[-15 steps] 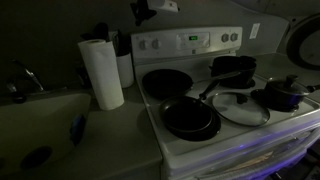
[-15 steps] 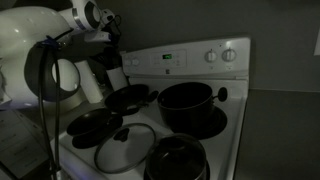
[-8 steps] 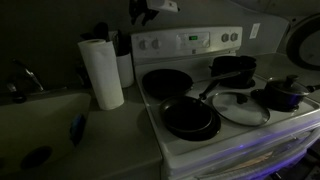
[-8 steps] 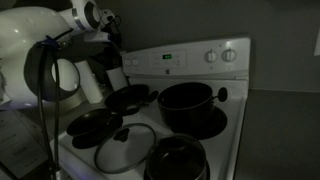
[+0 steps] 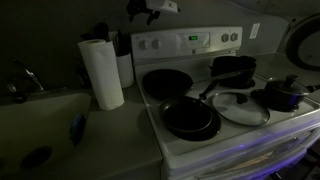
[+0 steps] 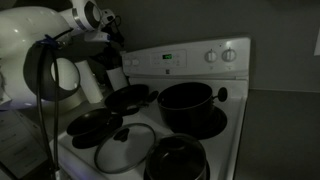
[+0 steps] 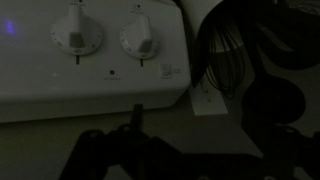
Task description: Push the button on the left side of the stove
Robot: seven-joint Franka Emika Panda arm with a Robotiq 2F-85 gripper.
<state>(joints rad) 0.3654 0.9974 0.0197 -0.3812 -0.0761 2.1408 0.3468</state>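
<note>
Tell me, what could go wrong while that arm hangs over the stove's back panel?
The gripper might bump one of the four knobs on the stove's panel instead of a button. The utensil holder and paper towel roll stand close beside that end, so the arm could knock them. The dim light makes aiming harder.

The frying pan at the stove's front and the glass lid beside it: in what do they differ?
The frying pan is black; the glass lid is pale, with a dark rim. The frying pan is hollow; the glass lid lies nearly flat. Both are round and rest on the stove.
</note>
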